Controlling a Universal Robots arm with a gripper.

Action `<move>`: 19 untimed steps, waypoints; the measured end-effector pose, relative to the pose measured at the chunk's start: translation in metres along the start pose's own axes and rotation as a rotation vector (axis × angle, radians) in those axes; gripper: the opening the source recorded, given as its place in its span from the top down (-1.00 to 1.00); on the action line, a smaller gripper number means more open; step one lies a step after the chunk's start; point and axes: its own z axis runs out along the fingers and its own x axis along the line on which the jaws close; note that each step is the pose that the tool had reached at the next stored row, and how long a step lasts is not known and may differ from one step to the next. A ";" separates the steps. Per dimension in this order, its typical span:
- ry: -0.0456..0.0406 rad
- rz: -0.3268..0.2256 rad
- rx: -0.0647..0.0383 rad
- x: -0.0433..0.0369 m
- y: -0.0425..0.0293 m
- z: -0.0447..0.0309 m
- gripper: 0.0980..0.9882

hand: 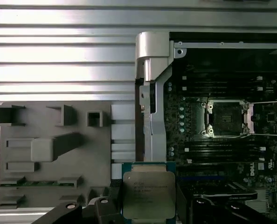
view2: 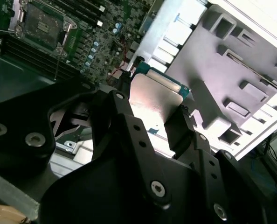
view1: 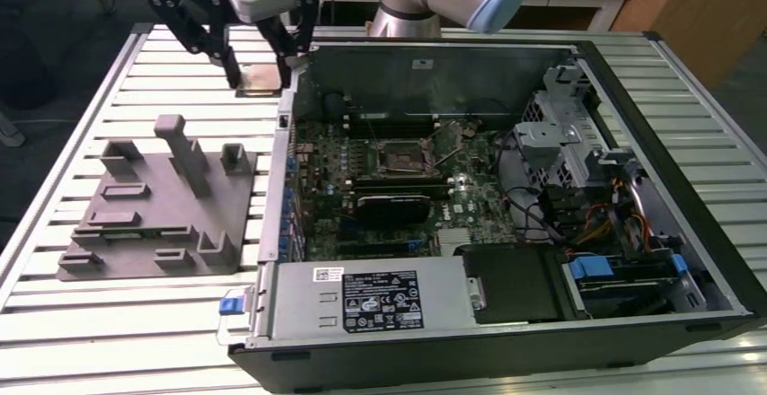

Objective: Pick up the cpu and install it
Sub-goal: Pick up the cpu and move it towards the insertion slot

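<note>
One cpu [hand: 149, 193]: flat, pale metal top upward, pinched at its edges by the tool [view1: 257, 75], hanging over the counter [view1: 120, 323] just outside a corner of the computer case [view1: 432, 67].
Tool: narrowed onto the cpu, one finger against each opposite edge.
Step in hand: carrying. By my judgement it calls for a level chip, clearance over the case wall, and sides square to the socket [hand: 225, 119].
Computer case: lying open; holds the motherboard, a silver power supply [view1: 359, 296], a drive cage and cables.
Socket: frame flipped open, seat looks empty.
Grey fixture [view1: 156, 206]: on the counter beside the case; what its pockets hold is hard to tell.
</note>
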 end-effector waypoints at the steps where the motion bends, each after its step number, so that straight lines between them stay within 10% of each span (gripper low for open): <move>1: 0.0001 0.000 0.000 -0.0025 0.0001 0.0001 0.00; 19: 0.0000 0.000 0.000 -0.0537 0.0018 0.0018 0.00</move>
